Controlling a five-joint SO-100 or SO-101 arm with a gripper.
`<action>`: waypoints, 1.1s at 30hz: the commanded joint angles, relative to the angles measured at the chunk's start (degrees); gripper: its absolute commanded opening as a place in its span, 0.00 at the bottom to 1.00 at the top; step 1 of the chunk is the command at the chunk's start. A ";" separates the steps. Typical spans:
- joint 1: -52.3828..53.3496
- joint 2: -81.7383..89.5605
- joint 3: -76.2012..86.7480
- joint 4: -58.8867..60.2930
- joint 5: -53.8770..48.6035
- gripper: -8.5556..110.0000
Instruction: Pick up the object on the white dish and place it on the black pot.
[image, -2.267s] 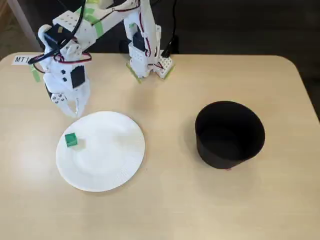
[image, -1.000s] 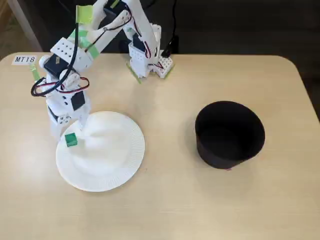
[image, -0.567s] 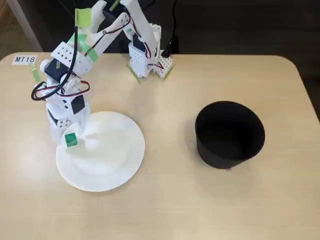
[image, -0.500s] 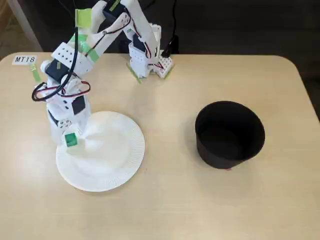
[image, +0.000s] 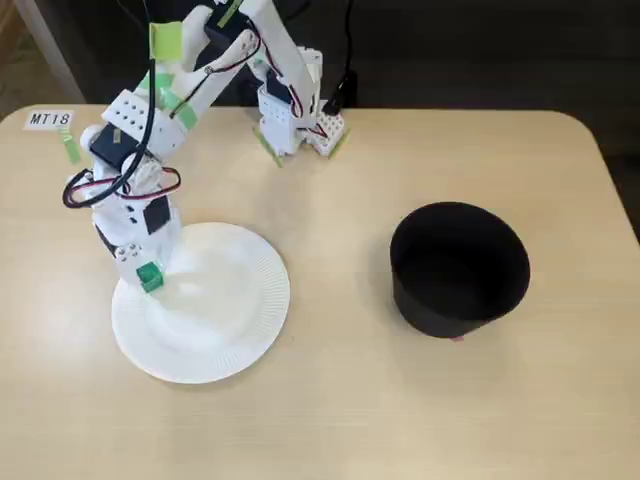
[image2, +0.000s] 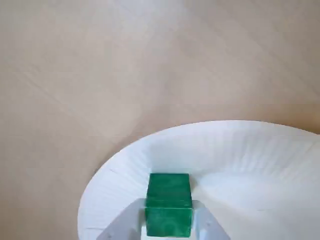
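A small green cube (image: 150, 276) is at the left rim of the white paper plate (image: 235, 325). My gripper (image: 146, 270) comes down from the upper left and its white fingers press on both sides of the cube. In the wrist view the cube (image2: 169, 205) fills the gap between the two fingers (image2: 206, 225) of the gripper (image2: 169, 222), low over the plate (image2: 250, 165). I cannot tell whether the cube still touches the plate. The black pot (image: 440, 318) stands open and upright at the right, far from the gripper.
The arm's base (image: 290, 115) with its cables stands at the back middle of the beige table (image: 330, 420). A label reading MT18 (image: 50, 119) is stuck at the back left. Bare table lies between plate and pot.
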 joint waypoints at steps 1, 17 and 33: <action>-0.44 2.20 -2.81 0.62 0.35 0.10; -24.26 16.79 -22.15 15.03 0.88 0.12; -60.91 21.62 -21.45 19.42 5.45 0.14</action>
